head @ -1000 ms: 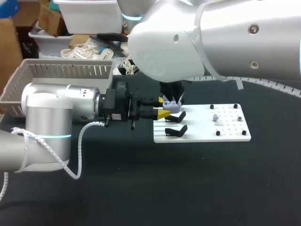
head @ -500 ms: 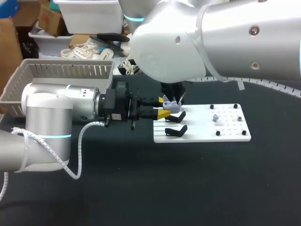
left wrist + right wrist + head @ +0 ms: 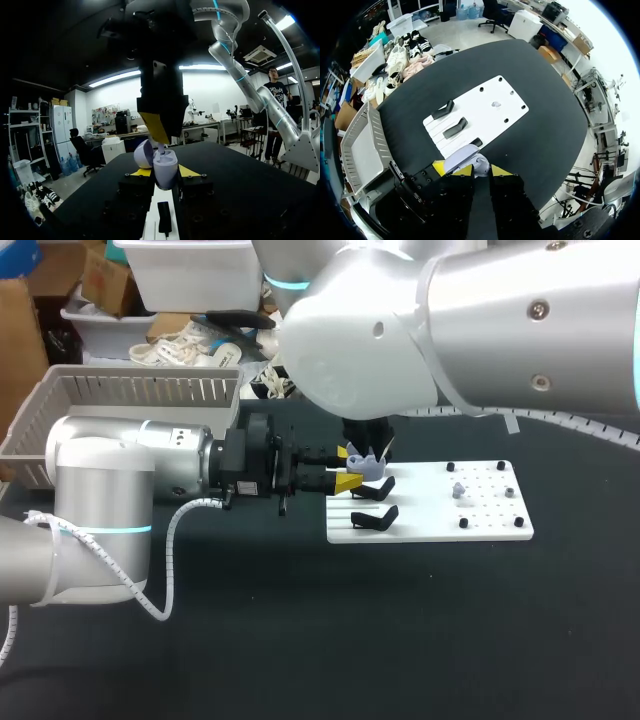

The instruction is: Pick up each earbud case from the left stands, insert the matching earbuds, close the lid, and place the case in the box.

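Note:
A lavender earbud case with its lid open is held upright over the left end of the white board, my left gripper shut on its body. In the left wrist view the case sits between the yellow tips of the left gripper, the lid tipped back. My right gripper hangs straight above it, shut on a small pale earbud at the case's mouth. From the right wrist, the right gripper stands over the case. Another earbud lies on the board.
Black stands sit on the board's left part, just under and in front of the held case. A grey slatted basket stands at the table's far left. Small black pegs dot the board's right half.

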You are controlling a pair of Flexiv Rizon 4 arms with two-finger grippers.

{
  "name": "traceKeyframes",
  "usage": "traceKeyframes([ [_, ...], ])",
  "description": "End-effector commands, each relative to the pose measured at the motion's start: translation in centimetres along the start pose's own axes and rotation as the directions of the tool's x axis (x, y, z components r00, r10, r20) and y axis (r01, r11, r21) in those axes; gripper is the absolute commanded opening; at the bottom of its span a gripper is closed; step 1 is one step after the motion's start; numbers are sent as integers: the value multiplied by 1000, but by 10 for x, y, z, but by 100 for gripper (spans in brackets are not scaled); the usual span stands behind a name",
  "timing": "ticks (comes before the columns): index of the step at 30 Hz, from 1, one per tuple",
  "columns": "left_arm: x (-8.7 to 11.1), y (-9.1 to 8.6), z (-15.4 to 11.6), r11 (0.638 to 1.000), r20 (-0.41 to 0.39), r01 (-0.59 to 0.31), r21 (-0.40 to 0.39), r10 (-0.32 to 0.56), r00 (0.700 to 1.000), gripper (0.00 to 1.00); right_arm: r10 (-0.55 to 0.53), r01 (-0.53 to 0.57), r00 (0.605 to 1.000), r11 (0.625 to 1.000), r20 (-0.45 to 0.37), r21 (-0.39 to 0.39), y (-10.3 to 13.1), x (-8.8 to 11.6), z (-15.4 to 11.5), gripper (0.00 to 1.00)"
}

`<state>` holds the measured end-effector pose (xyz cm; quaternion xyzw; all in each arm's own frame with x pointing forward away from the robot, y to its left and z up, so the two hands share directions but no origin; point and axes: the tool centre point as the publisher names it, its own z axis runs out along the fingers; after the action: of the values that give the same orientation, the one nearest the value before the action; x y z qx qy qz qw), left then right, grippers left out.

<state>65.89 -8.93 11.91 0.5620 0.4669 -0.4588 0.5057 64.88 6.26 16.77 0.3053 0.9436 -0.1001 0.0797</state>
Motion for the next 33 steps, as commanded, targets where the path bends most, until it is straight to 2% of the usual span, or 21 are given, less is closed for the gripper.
traceKeyframes([
  [1, 0, 0, 1, 1000, 0, -2, -4, 2, 1000, 0, 1, -1, 1000, 1000, 3, 4, 0, 1, 1, 0],
  [19, 0, 0, 1, 1000, 0, -2, -4, 2, 1000, 0, -3, 4, 1000, 1000, -7, 27, 3, 1, 8, 0],
  [21, 0, 0, 1, 1000, 0, -2, -4, 2, 1000, 0, -2, 2, 1000, 1000, -7, 26, 3, 1, 8, 20],
  [25, 0, 0, 1, 1000, 0, -2, -4, 2, 1000, 0, 6, -6, 1000, 1000, -3, 14, 0, 0, 3, 31],
  [29, 0, 0, 1, 1000, 0, -2, -4, 2, 1000, 0, 21, -21, 1000, 1000, 1, -8, -8, 0, -6, 32],
  [33, 0, 0, 1, 1000, 0, -2, -4, 2, 1000, 0, 70, -71, 997, 995, -18, -63, -28, -5, -21, 32],
])
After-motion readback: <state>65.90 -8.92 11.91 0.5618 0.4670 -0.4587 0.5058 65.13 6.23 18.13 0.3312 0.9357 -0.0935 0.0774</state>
